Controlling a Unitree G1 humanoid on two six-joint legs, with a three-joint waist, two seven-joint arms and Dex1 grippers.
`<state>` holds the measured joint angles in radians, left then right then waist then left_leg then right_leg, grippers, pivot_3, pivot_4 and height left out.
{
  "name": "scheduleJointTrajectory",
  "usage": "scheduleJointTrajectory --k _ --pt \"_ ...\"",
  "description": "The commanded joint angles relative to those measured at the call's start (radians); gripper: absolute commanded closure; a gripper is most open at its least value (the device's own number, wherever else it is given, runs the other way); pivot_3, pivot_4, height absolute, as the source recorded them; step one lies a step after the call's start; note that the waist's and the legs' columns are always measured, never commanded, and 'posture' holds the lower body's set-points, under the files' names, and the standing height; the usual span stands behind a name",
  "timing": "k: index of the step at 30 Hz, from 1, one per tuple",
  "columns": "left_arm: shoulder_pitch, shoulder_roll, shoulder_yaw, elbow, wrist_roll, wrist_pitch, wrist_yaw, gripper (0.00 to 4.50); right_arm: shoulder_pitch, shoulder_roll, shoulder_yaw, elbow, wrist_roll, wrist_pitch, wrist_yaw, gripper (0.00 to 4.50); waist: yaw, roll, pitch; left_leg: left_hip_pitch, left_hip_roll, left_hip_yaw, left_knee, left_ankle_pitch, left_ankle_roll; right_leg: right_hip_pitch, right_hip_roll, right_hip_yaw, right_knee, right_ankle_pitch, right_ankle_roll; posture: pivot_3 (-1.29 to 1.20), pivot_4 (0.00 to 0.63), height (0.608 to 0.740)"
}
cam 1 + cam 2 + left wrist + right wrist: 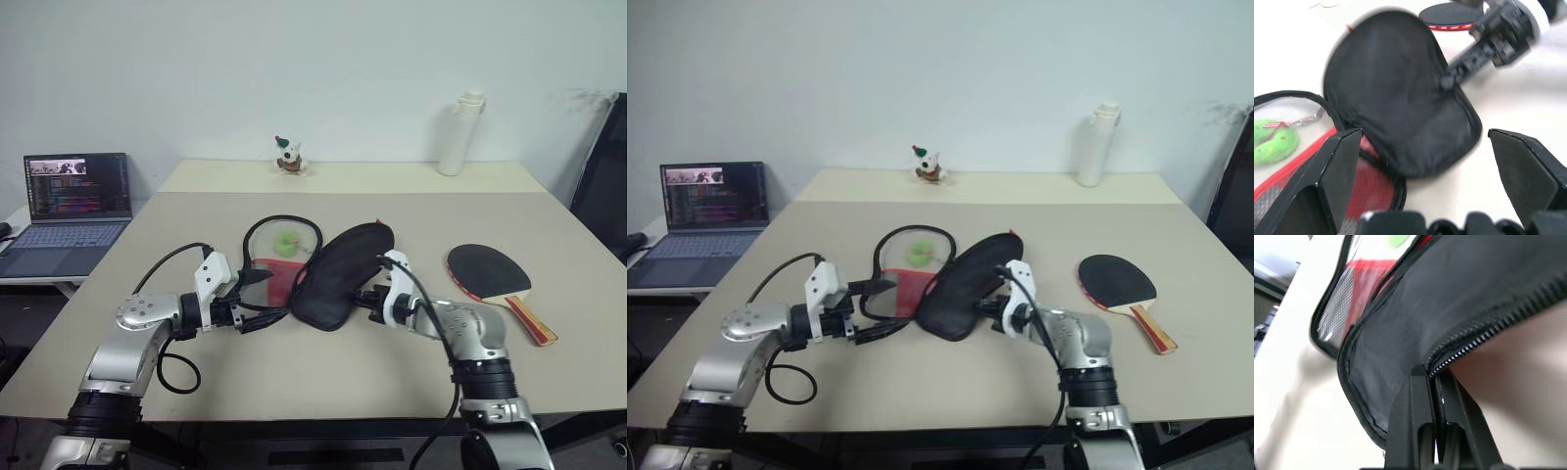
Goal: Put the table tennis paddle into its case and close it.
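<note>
The case [338, 274] lies open mid-table. Its black flap [1400, 98] is raised and tilted, to the right of the lower half with the red panel and mesh pocket [269, 279]. My right gripper [364, 297] is shut on the flap's zipper edge [1484, 340], its fingers [1415, 401] pressed together around the fabric. My left gripper [257, 311] stands open at the near left rim of the lower half, with nothing between its fingers [1337, 171]. The table tennis paddle [488, 269] lies flat to the right of the case, black face up, handle toward the near right.
A green trinket [285, 243] sits in the case's far mesh part. A laptop [76, 201] stands on a side desk at the left. A white bottle [460, 134] and a small figurine [288, 156] stand at the back. A dark chair [602, 176] is at the right edge.
</note>
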<state>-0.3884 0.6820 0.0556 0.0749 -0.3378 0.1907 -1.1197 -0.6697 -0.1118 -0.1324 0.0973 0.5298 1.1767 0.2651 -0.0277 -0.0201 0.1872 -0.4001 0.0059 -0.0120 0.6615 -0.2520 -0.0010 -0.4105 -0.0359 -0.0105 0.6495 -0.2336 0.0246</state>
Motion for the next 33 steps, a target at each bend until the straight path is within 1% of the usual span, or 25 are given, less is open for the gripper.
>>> scheduleJointTrajectory --k 1,2,6,10,14,22,26,29,32,33 --pt "0.011 -0.007 -0.002 -0.059 -0.020 0.007 0.007 0.00 -0.038 -0.091 0.012 0.020 0.008 0.033 0.073 4.47 -0.001 0.000 0.000 0.000 0.000 0.000 0.000 0.000 0.000 0.000 0.000 0.000 0.000 0.000 0.000 0.00 0.150 0.740" --pt "0.009 -0.011 -0.007 -0.064 -0.020 0.010 0.007 0.00 -0.050 -0.135 0.017 0.043 0.002 0.035 0.100 4.47 -0.001 0.000 0.000 0.000 0.000 0.001 0.000 0.000 0.000 0.000 0.000 0.000 0.000 0.000 0.000 0.00 0.150 0.740" --pt "-0.001 -0.024 -0.020 -0.074 -0.017 0.017 0.004 0.00 -0.083 -0.246 0.059 0.117 -0.022 0.018 0.181 4.47 0.000 0.000 0.000 0.000 0.000 0.001 0.000 0.000 0.000 0.000 0.001 0.000 0.000 0.000 0.000 0.00 0.150 0.740" --pt "-0.017 -0.040 -0.037 -0.073 -0.011 0.014 0.004 0.00 -0.116 -0.334 0.116 0.189 -0.059 -0.020 0.269 4.47 0.000 0.000 0.000 0.000 0.000 0.001 0.000 0.000 0.000 0.000 0.002 0.001 -0.001 0.000 0.000 0.00 0.150 0.740" --pt "-0.062 -0.087 -0.065 -0.059 -0.008 0.011 0.015 0.00 -0.178 -0.429 0.202 0.329 -0.138 -0.115 0.382 4.47 0.002 0.000 0.000 0.000 -0.001 0.002 0.000 0.000 0.000 0.000 0.002 0.001 -0.001 0.000 0.000 0.00 0.150 0.740" --pt "-0.093 -0.118 -0.088 -0.017 0.004 -0.021 0.006 0.00 -0.279 -0.503 0.328 0.522 -0.281 -0.272 0.558 4.47 0.001 0.001 0.000 -0.001 -0.001 0.004 0.000 0.000 0.000 0.000 0.002 0.002 -0.002 0.000 0.000 0.00 0.150 0.740" --pt "-0.098 -0.129 -0.095 0.003 0.009 -0.038 0.006 0.00 -0.331 -0.492 0.336 0.609 -0.330 -0.343 0.587 4.47 0.001 0.000 0.000 0.000 -0.001 0.004 0.000 0.000 0.000 0.000 0.002 0.002 -0.002 0.000 0.000 0.00 0.150 0.740" --pt "-0.099 -0.136 -0.100 0.013 0.014 -0.049 0.007 0.00 -0.354 -0.472 0.319 0.658 -0.350 -0.387 0.576 4.47 0.001 0.000 0.000 -0.001 -0.001 0.004 0.000 0.000 0.000 0.000 0.002 0.002 -0.002 0.000 0.000 0.00 0.150 0.740" --pt "-0.101 -0.141 -0.102 0.019 0.015 -0.054 0.007 0.00 -0.370 -0.459 0.304 0.698 -0.373 -0.429 0.549 3.86 0.001 0.001 0.000 -0.001 -0.001 0.004 0.000 0.000 0.000 0.000 0.002 0.002 -0.002 0.000 0.000 0.00 0.150 0.740" --pt "-0.103 -0.142 -0.104 0.021 0.015 -0.055 0.008 0.00 -0.375 -0.458 0.304 0.709 -0.384 -0.447 0.544 3.52 0.001 0.001 0.000 -0.001 -0.001 0.004 0.000 0.000 0.000 0.000 0.002 0.002 -0.002 0.000 0.000 0.00 0.150 0.740"
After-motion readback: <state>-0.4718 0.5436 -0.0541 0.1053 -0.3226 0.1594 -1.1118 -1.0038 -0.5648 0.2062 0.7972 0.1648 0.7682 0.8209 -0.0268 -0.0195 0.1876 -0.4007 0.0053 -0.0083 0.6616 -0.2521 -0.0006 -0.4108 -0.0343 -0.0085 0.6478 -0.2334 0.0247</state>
